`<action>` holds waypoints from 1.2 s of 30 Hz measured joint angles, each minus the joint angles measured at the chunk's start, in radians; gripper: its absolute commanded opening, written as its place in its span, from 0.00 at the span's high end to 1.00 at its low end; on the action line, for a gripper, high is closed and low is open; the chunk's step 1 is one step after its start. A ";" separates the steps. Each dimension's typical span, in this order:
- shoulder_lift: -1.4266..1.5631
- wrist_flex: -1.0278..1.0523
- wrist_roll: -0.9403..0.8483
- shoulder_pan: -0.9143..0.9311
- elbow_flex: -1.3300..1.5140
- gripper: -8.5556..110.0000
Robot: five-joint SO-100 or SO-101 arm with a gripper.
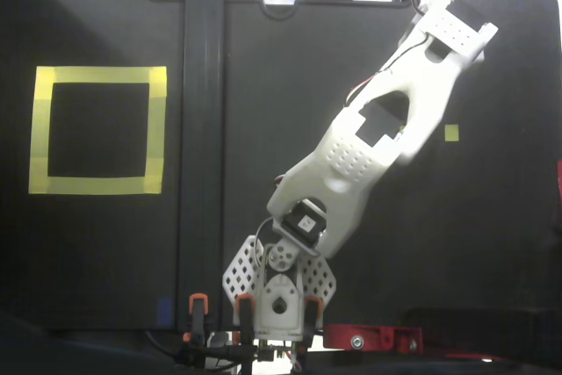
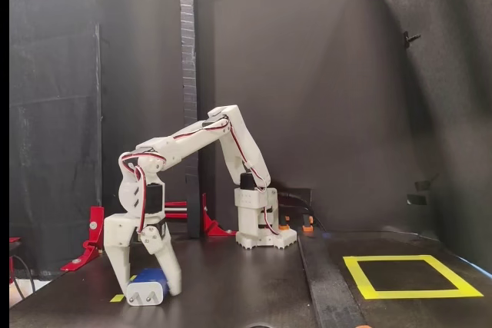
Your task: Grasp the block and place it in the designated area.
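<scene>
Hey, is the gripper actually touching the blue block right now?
Touching. In the fixed side view the gripper has both fingers closed against the block, no gap showing.

Looks like a robotics lab test rig: matte black bench [image 1: 492, 243] boxed in by black cloth backdrop [image 2: 330, 74], white 3D-printed arm [image 2: 207, 132] clamped at the bench edge with orange-handled clamps [image 1: 198, 306]. Yellow tape square outline [image 1: 97, 129] and small yellow tape marker [image 1: 451, 133] mark positions on the surface.
</scene>
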 measured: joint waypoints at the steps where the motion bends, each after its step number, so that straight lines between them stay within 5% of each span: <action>1: 0.000 0.000 0.000 0.000 0.000 0.78; 20: 0.000 0.034 0.002 0.000 -0.008 0.78; 36: 0.153 0.296 0.020 -0.029 -0.092 0.78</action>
